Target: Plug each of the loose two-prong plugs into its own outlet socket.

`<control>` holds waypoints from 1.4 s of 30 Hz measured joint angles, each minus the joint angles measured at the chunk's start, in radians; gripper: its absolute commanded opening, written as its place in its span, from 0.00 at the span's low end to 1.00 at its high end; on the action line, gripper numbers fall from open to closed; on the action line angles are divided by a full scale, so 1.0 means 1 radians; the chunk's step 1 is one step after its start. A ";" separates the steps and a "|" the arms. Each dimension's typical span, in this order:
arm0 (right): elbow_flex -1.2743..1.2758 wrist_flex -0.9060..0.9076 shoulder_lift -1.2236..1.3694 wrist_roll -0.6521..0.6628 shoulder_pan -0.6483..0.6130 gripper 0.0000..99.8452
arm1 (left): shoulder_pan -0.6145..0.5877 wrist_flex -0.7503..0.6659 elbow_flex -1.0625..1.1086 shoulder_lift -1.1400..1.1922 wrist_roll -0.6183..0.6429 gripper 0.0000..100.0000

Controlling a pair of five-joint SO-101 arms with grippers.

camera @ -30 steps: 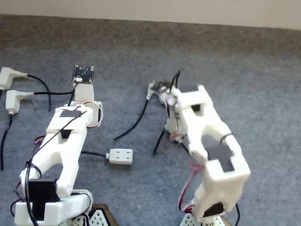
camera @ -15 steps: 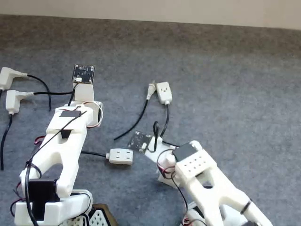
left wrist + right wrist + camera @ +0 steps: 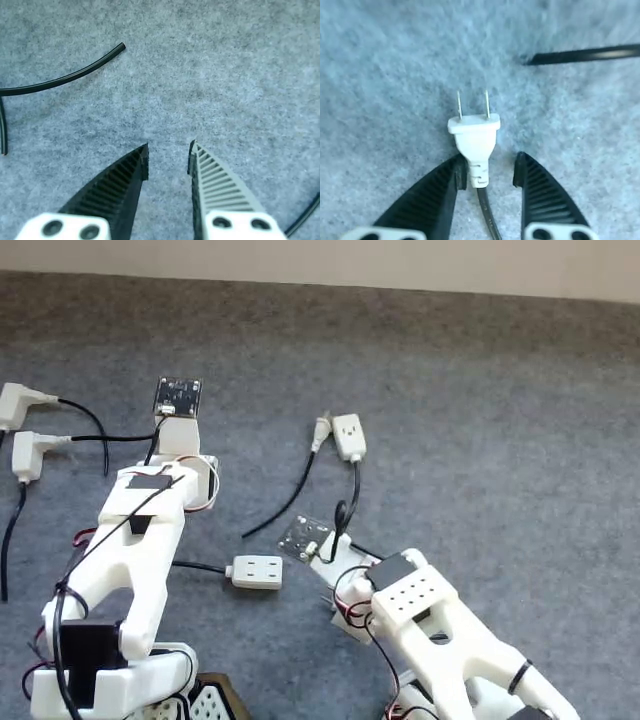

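The right end effector (image 3: 490, 161) is open. Its two black ridged fingers sit on either side of the back end of a small white plastic two-prong plug (image 3: 474, 131). One finger touches the plug's side and the other has a little gap, so the plug is not squeezed yet. The plug lies flat on the grey carpet-covered desk (image 3: 520, 420), with its two metal prongs pointing away from the fingers. I think that is on purpose: grabbed by the back, the prongs are free to go into a socket.

A flat white plastic socket block (image 3: 257, 571) lies on the desk. The white right arm (image 3: 440, 625) bends low just to the right of the socket block, so the plug is near it and the carry should be short.

A second white socket block (image 3: 349, 435) lies behind the socket block and a bit to the right. A small pale plug (image 3: 321, 428) touches its side. I cannot tell if it is pushed in.

Two more white plugs with black cords (image 3: 15, 400) (image 3: 28, 452) sit in socket blocks of their own, far to the left of the socket block and behind it.

The left end effector (image 3: 168, 149) is open and holds nothing, above bare desk near a thin black cord (image 3: 60, 80). The white left arm (image 3: 140, 540) stands just left of the socket block.
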 measured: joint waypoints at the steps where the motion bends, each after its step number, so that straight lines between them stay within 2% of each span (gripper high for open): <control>1: 0.003 0.000 0.000 -0.002 0.000 0.16 | 0.000 0.000 0.000 0.000 0.000 0.15; 10: 0.054 -0.012 -0.014 -0.005 0.000 0.15 | 0.000 0.000 0.012 0.000 0.000 0.15; 12: 0.054 -0.012 -0.014 -0.005 0.000 0.10 | 0.000 0.000 0.012 0.000 0.000 0.15; 14: 0.054 -0.014 -0.014 -0.005 0.000 0.00 | 0.000 0.000 0.012 0.000 0.000 0.15; 16: 0.052 -0.014 -0.014 -0.005 0.003 0.02 | 0.000 0.000 0.012 0.000 0.000 0.15; 26: 0.060 -0.014 -0.006 -0.006 0.003 0.01 | 0.000 0.000 0.012 0.000 -0.003 0.14; 29: 0.054 0.008 -0.006 -0.006 0.003 0.01 | 0.005 0.011 0.011 0.000 -0.087 0.15; 33: -0.038 0.086 -0.031 -0.044 0.021 0.01 | 0.071 0.176 -0.077 0.000 -0.161 0.15; 36: -0.132 0.114 -0.112 -0.114 0.049 0.01 | 0.107 0.351 -0.187 0.000 -0.218 0.19; 42: -0.215 0.068 -0.282 -0.218 0.052 0.01 | 0.091 0.632 -0.456 -0.038 -0.278 0.23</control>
